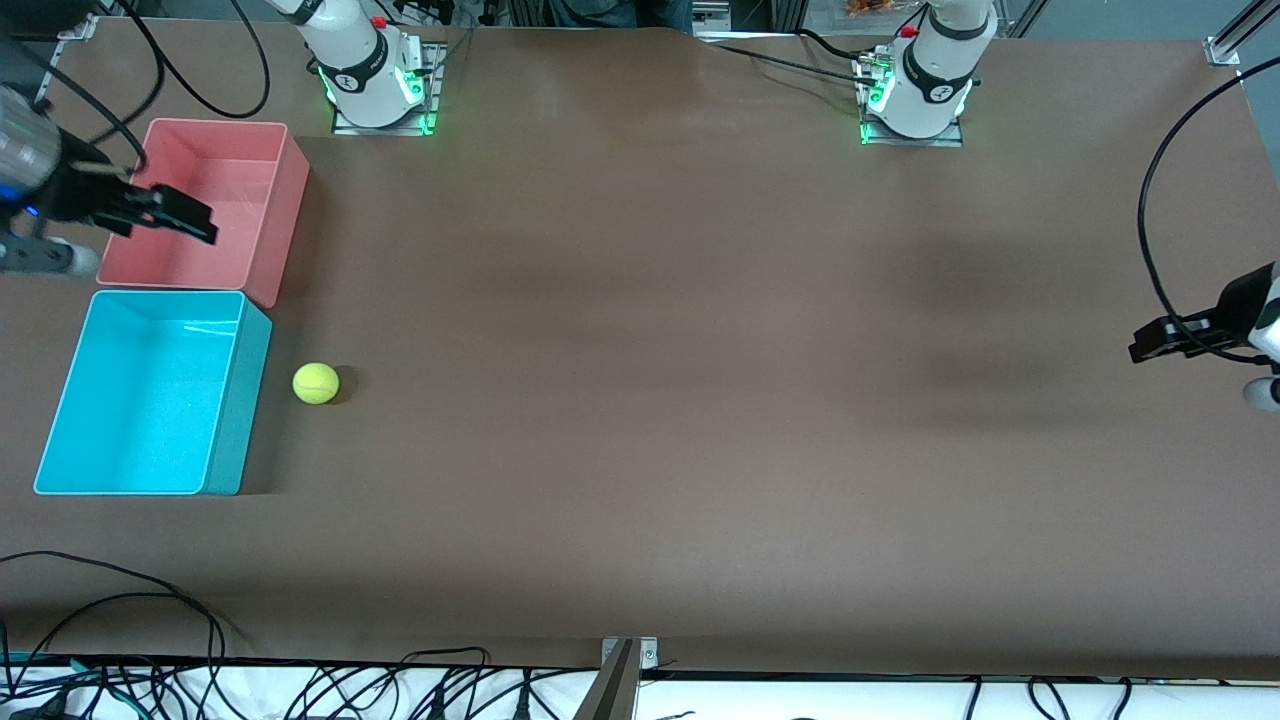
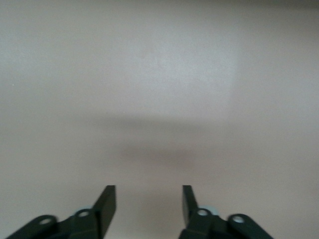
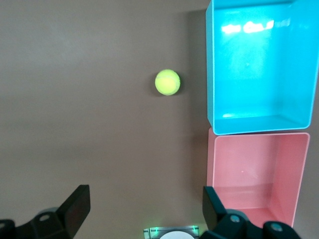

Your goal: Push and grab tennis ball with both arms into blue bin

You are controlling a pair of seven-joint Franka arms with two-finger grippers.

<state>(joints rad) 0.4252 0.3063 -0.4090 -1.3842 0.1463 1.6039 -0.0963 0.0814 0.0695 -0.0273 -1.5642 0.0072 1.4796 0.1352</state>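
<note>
The tennis ball (image 1: 316, 383) is small and yellow-green. It lies on the brown table just beside the blue bin (image 1: 236, 400), on the side toward the left arm's end, and also shows in the right wrist view (image 3: 167, 82). The blue bin (image 3: 259, 74) is empty. My right gripper (image 1: 185, 215) hangs open and empty over the pink bin, and its jaws stand wide apart in the right wrist view (image 3: 144, 199). My left gripper (image 1: 1150, 345) is open and empty over the table's edge at the left arm's end, with only bare table under it (image 2: 148, 196).
An empty pink bin (image 1: 215, 165) stands against the blue bin, farther from the front camera, and also shows in the right wrist view (image 3: 259, 174). The arm bases (image 1: 375, 85) (image 1: 915, 95) stand at the table's back edge. Black cables (image 1: 180, 600) lie along the near edge.
</note>
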